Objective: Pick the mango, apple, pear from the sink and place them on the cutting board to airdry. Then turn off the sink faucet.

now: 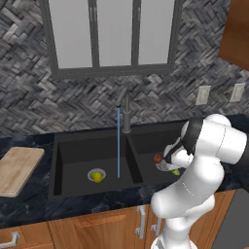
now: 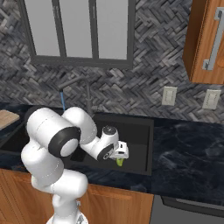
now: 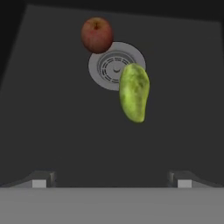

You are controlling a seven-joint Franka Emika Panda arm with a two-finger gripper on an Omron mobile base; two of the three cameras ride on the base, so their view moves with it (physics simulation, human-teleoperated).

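Observation:
The black sink (image 1: pixel 73 155) has two basins. In the right basin, a green elongated mango (image 3: pixel 134 92) lies partly over the silver drain (image 3: pixel 105 65), and the small red apple (image 3: pixel 96 35) sits just beyond it. My gripper (image 3: pixel 111 181) hangs open above this basin floor, short of the mango, with nothing between its fingers. From the left base view, the hand (image 1: pixel 170 166) is beside the apple (image 1: pixel 157 158). A yellow-green round pear (image 1: pixel 97 176) rests on the left basin's drain. The faucet (image 1: pixel 126 114) is running a thin blue stream (image 1: pixel 118 146) into the left basin. The cutting board (image 1: pixel 17 170) lies bare on the counter, left of the sink.
A dark marble counter (image 2: pixel 188 153) surrounds the sink. The window (image 1: pixel 112 34) and herringbone wall stand behind the faucet. Wall outlets (image 1: pixel 203 95) are at the right. A wooden upper cabinet (image 2: pixel 208 39) hangs at the far right.

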